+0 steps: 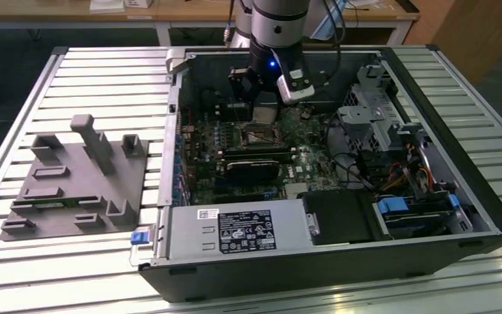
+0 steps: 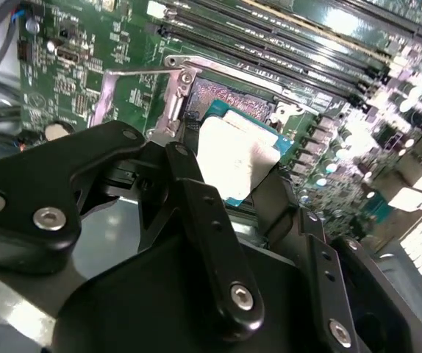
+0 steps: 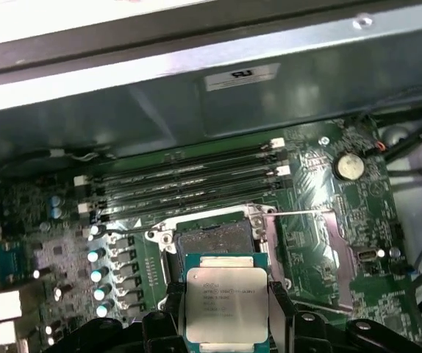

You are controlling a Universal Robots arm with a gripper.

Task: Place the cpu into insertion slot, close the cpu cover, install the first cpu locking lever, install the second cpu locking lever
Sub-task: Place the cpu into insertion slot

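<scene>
Because the cpu must go down flat and square into its seat, the gripper takes it by two opposite edges. The jaws are clamped on the chip from either side, which leaves its pale metal face and its underside free. In the first wrist view one black finger and its partner press on the green border of the chip, while the silvery lid sits bare between them. The chip hangs over the motherboard inside the open computer case on the slatted table. It is just beside and above the insertion slot, not yet seated in it. The cpu cover stands swung aside next to the slot, and a thin wire locking lever lies released over it. That, I judge, is why the dark socket bed is fully exposed for the chip to enter. As to heading, the chip is nearly square, so it has little long axis to speak of. Its metal face turns up toward the wrist and away from the board, and it looks level with the board, not tipped. Its edges run parallel to the slot's silvery rim and to the long black memory slots beyond. The gripped sides are those across the direction of these slots.
</scene>
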